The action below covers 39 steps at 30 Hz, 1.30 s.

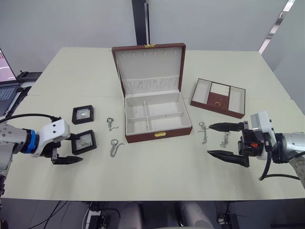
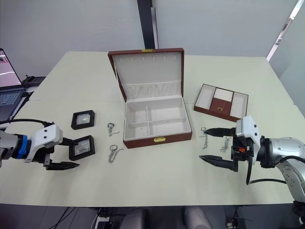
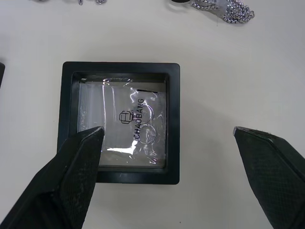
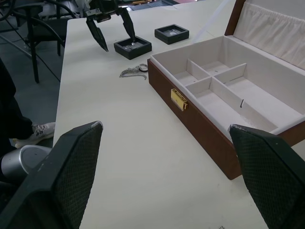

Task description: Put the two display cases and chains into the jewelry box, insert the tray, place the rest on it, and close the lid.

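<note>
A: Standing open mid-table, the jewelry box [image 1: 157, 114] faces you, its tray [image 1: 218, 98] lying apart to the right.

B: Your left gripper [image 1: 72, 149], jaws apart, has one finger over the near display case [image 1: 84, 141]; the second case [image 1: 82, 114] sits behind. Your right gripper [image 1: 216, 140], jaws apart, hovers beside two chains [image 1: 203, 131].

Cream table [image 1: 157, 176] fills the view, seam across it. Plain grey wall [image 1: 66, 24] behind, dark vertical post [image 1: 139, 21] at 12 o'clock. Laptop [image 1: 5, 81] at 9 o'clock. Chair [image 4: 40, 19] beyond the table end.
</note>
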Available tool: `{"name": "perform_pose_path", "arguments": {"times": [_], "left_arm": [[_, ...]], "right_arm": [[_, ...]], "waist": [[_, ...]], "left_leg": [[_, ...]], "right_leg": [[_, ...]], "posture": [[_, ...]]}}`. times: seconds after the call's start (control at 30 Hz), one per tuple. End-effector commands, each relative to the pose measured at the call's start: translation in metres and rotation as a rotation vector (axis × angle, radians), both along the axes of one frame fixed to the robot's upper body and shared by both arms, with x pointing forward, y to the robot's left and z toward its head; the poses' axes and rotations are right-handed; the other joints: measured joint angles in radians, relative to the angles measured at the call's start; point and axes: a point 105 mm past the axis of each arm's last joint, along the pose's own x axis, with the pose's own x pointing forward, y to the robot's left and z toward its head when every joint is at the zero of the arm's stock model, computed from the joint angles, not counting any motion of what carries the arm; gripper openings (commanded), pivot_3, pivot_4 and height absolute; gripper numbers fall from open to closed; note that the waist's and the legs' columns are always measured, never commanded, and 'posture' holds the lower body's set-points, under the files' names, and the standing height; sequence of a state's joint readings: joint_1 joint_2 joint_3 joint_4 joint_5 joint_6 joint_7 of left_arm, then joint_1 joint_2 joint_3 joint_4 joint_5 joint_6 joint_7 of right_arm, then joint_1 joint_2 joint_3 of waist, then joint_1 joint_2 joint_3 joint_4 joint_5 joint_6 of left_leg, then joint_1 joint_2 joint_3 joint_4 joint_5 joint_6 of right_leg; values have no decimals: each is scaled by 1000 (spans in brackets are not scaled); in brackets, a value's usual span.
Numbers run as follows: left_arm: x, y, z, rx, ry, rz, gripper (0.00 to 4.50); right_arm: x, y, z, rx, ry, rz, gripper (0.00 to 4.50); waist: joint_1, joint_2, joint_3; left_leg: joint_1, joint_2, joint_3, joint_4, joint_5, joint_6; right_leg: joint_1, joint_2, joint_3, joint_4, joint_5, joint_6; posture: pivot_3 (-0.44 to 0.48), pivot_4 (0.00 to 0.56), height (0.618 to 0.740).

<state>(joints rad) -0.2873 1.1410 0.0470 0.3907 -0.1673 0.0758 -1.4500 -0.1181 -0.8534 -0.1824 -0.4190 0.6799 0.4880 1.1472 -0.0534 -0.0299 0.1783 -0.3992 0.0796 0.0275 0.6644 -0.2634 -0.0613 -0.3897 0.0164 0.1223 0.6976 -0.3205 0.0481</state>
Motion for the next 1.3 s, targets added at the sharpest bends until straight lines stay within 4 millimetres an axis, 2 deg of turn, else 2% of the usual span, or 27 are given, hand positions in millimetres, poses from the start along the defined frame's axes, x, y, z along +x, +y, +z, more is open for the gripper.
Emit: {"name": "perform_pose_path", "arguments": {"times": [0.03, 0.17, 0.37, 0.47, 0.57, 0.7, 0.8, 0.87, 0.9, 0.93, 1.1, 1.3], "left_arm": [[14, 1, 29, -65, -137, 54, 4500], [27, -15, 48, -205, -218, 117, 4500], [45, -28, 49, -297, -300, 230, 4500], [51, -34, 40, -310, -319, 264, 3873], [58, -43, 31, -329, -330, 289, 2909], [68, -75, 14, -362, -321, 264, 1556], [77, -98, 6, -382, -320, 251, 509], [80, -109, 1, -391, -314, 242, 0], [81, -113, 0, -392, -311, 236, 0], [82, -117, -2, -394, -310, 230, 0], [84, -128, -4, -400, -297, 193, 0], [85, -133, -5, -397, -294, 168, 0]], "right_arm": [[10, -10, 13, 37, -62, -77, 4480], [35, -15, 16, 94, -84, -207, 4480], [72, 4, 5, 52, -106, -277, 4480], [97, 4, -9, -19, -108, -358, 3869], [115, 7, -19, -33, -92, -397, 2797], [142, 17, -35, -104, -108, -443, 1657], [147, 26, -40, -123, -111, -429, 841], [147, 30, -42, -130, -109, -414, 379], [146, 33, -43, -129, -104, -402, 87], [144, 35, -44, -131, -100, -388, 17], [130, 49, -44, -104, -80, -302, 17], [113, 57, -46, -90, -49, -245, 17]], "waist": [[0, 0, 0], [-1, 0, 0], [-6, 0, 0], [-4, 0, 0], [-2, 0, 0], [0, 0, 0], [1, 0, 0], [1, 0, 0], [0, 0, 0], [0, 0, 0], [-1, 0, 0], [0, 0, 0]], "left_leg": [[0, 0, 0, 0, 0, 0], [0, 0, 0, 1, 0, 0], [0, 0, -1, 1, 0, 0], [0, 0, -1, 1, 0, 0], [-1, 0, 0, 1, 0, 0], [0, 0, 0, 2, 0, 0], [-1, 0, 0, 2, 0, 0], [-1, 0, -1, 2, 0, 0], [-1, 0, 0, 2, 0, 0], [-1, 0, 0, 2, 0, 0], [-1, 0, 0, 2, 0, 0], [-1, 0, -1, 2, 0, 0]], "right_leg": [[0, 0, 0, 0, 0, 0], [0, 0, 0, 0, 0, 0], [0, 1, 0, 1, 0, 0], [-1, 1, 0, 1, 0, 0], [-1, 0, 0, 0, 0, 0], [0, 0, 0, 1, 0, 0], [0, 0, 0, 1, 0, 0], [0, 0, 0, 1, 0, 0], [0, 0, 0, 1, 0, 0], [0, 0, 0, 1, 0, 0], [0, 0, 0, 1, 0, 0], [0, 0, 0, 1, 0, 0]], "posture": [[0, 150, 740], [0, 150, 740], [0, 150, 740], [0, 150, 740], [0, 150, 740], [0, 150, 740], [0, 150, 740], [0, 150, 740], [0, 150, 740], [0, 150, 740], [0, 150, 740], [0, 150, 740]]}}
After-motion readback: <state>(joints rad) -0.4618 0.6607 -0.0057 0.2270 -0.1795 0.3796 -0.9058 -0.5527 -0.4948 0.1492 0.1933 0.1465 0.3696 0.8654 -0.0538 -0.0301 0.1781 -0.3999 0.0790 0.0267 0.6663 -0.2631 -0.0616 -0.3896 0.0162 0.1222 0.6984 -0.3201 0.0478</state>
